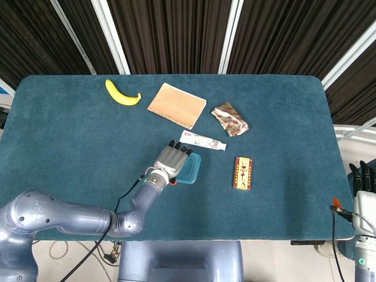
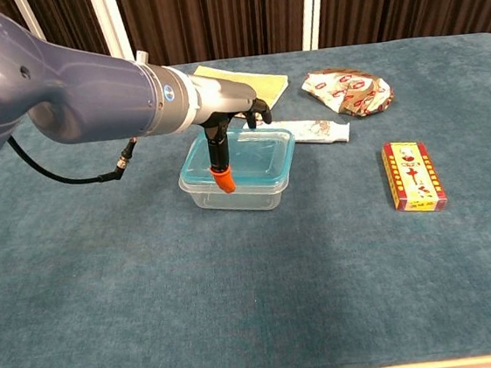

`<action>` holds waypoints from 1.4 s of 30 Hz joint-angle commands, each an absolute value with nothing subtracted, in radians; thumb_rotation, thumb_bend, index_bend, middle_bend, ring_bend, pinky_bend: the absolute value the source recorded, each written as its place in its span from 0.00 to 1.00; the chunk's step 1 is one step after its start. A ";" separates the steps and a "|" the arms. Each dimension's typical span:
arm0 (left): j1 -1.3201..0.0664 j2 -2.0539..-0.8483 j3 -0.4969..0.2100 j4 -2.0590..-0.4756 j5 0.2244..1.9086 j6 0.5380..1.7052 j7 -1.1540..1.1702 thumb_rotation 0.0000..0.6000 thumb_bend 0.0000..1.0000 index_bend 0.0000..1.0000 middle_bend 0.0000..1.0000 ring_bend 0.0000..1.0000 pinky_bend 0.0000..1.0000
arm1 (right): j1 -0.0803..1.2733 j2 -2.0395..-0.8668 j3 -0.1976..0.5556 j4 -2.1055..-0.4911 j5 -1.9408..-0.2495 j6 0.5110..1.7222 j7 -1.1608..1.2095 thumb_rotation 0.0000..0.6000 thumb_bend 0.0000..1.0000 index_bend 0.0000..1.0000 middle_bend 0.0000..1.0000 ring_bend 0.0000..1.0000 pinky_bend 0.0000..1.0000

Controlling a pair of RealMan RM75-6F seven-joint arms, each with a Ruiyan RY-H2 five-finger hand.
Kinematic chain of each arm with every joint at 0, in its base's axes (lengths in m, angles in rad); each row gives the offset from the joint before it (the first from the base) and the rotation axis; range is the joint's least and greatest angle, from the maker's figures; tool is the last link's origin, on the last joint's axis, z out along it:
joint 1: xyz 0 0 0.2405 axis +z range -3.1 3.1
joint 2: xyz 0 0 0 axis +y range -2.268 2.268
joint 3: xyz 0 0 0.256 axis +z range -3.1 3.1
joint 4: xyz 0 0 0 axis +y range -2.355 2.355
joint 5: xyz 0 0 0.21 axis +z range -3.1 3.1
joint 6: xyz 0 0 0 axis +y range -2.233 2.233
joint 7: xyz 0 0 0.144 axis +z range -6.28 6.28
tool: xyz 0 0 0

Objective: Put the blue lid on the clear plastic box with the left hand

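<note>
The blue lid (image 2: 249, 154) lies flat on top of the clear plastic box (image 2: 240, 194), near the middle of the table. From above, only the lid (image 1: 190, 168) shows, with the box hidden beneath it. My left hand (image 2: 231, 118) grips the lid's left side: the fingers reach over its far edge and the orange-tipped thumb (image 2: 221, 179) hangs down at its near edge. In the head view the left hand (image 1: 171, 159) covers the lid's left part. My right hand (image 1: 364, 187) is off the table at the far right, fingers straight and holding nothing.
Behind the box lie a toothpaste tube (image 2: 314, 131), a tan notebook (image 1: 177, 104) and a crumpled snack wrapper (image 2: 348, 90). A red carton (image 2: 412, 175) lies to the right. A banana (image 1: 123, 93) sits at the far left.
</note>
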State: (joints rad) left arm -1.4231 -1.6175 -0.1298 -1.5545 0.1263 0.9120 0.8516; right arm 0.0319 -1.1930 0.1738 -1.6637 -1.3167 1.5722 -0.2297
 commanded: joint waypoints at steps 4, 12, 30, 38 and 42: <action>-1.425 -1.620 -0.127 -1.556 0.122 0.915 0.861 1.00 0.28 0.10 0.28 0.00 0.00 | 0.032 -1.193 0.175 -1.665 -1.314 1.572 -0.231 1.00 0.30 0.11 0.03 0.00 0.00; -1.427 -1.626 -0.129 -1.563 0.112 0.929 0.873 1.00 0.28 0.10 0.28 0.00 0.00 | 0.032 -1.195 0.176 -1.664 -1.314 1.574 -0.232 1.00 0.30 0.11 0.03 0.00 0.00; -1.434 -1.647 -0.134 -1.561 0.069 0.979 0.931 1.00 0.28 0.10 0.28 0.00 0.00 | 0.032 -1.195 0.177 -1.665 -1.312 1.574 -0.232 1.00 0.30 0.11 0.03 0.00 0.00; -1.434 -1.651 -0.144 -1.568 0.057 0.992 0.951 1.00 0.28 0.10 0.28 0.00 0.00 | 0.032 -1.196 0.178 -1.665 -1.312 1.576 -0.233 1.00 0.30 0.11 0.03 0.00 0.00; -1.433 -1.654 -0.146 -1.570 0.051 0.997 0.962 1.00 0.28 0.10 0.28 0.00 0.00 | 0.032 -1.197 0.178 -1.665 -1.312 1.576 -0.233 1.00 0.30 0.11 0.03 0.00 0.00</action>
